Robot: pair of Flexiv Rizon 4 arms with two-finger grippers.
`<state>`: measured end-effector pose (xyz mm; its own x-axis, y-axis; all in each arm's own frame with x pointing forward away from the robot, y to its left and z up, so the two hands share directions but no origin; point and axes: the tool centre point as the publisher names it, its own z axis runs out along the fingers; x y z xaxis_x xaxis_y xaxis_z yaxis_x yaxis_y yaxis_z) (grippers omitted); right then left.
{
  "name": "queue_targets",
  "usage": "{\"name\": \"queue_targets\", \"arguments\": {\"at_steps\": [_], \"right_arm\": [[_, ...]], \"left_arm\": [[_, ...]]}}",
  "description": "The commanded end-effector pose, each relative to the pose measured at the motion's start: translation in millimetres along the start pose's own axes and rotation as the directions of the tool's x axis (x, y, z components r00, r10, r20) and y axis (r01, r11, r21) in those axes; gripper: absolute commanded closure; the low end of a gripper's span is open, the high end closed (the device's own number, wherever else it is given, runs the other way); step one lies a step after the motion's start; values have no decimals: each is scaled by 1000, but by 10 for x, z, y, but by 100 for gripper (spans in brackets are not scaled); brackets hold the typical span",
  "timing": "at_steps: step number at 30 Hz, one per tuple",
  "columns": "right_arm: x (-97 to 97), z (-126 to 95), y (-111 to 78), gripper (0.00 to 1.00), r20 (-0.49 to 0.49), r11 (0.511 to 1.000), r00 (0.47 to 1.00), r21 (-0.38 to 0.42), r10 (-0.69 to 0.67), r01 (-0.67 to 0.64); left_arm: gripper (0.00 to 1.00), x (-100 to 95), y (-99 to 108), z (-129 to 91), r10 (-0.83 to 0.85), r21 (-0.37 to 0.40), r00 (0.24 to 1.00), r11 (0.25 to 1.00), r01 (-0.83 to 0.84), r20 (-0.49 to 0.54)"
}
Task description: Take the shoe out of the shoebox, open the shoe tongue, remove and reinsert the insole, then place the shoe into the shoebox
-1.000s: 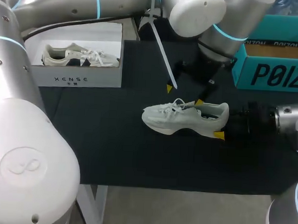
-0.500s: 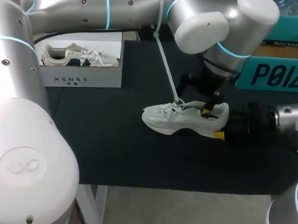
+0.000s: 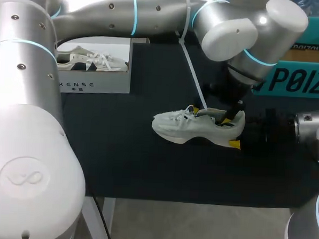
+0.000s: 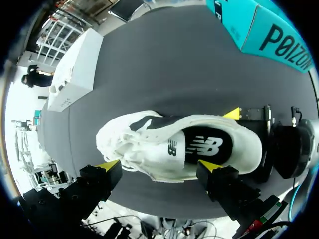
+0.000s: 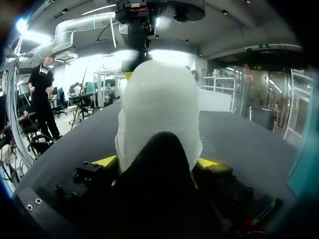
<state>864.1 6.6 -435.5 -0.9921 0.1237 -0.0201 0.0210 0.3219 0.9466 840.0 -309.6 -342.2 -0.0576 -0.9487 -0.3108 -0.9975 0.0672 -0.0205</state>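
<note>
A white shoe (image 3: 194, 126) lies on the black mat (image 3: 120, 160), toe pointing left. My right gripper (image 3: 240, 133) is shut on its heel. In the right wrist view the heel (image 5: 159, 109) fills the gap of the right gripper (image 5: 155, 162), with a yellow tip touching each side. My left arm comes across from the left, and its gripper (image 3: 212, 116) hangs open just over the shoe's mouth. The left wrist view shows the left gripper (image 4: 157, 166) with wide-spread tips, and the shoe (image 4: 149, 149), its tongue and its dark insole (image 4: 207, 147) just ahead of them.
The white shoebox (image 3: 92, 84) stands at the back left with a second pale shoe (image 3: 87, 59) inside. A teal box (image 3: 295, 78) sits at the back right. The left arm's large links overhang the back of the mat.
My left gripper has come down and to the right, from above and behind the shoe to right over its mouth. The right gripper and shoe have stayed put.
</note>
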Motion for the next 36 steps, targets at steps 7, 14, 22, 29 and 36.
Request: {"name": "queue_targets", "arguments": {"at_steps": [7, 14, 22, 29, 36], "right_arm": [[9, 39, -30, 100, 1, 1000, 1000, 4, 0, 0], [9, 39, -30, 100, 1, 1000, 1000, 4, 0, 0], [9, 39, -30, 100, 1, 1000, 1000, 4, 0, 0], [9, 39, -30, 100, 1, 1000, 1000, 4, 0, 0], [9, 39, -30, 100, 1, 1000, 1000, 4, 0, 0]], "left_arm": [[0, -12, 37, 220, -56, -48, 997, 997, 59, 51], [0, -131, -58, 212, -99, -62, 994, 993, 102, 46], [100, -133, -97, 210, -104, -59, 994, 993, 106, 38], [100, -148, -98, 191, -92, -49, 995, 994, 94, 46], [100, -253, -98, 47, -90, -22, 995, 996, 91, 44]]}}
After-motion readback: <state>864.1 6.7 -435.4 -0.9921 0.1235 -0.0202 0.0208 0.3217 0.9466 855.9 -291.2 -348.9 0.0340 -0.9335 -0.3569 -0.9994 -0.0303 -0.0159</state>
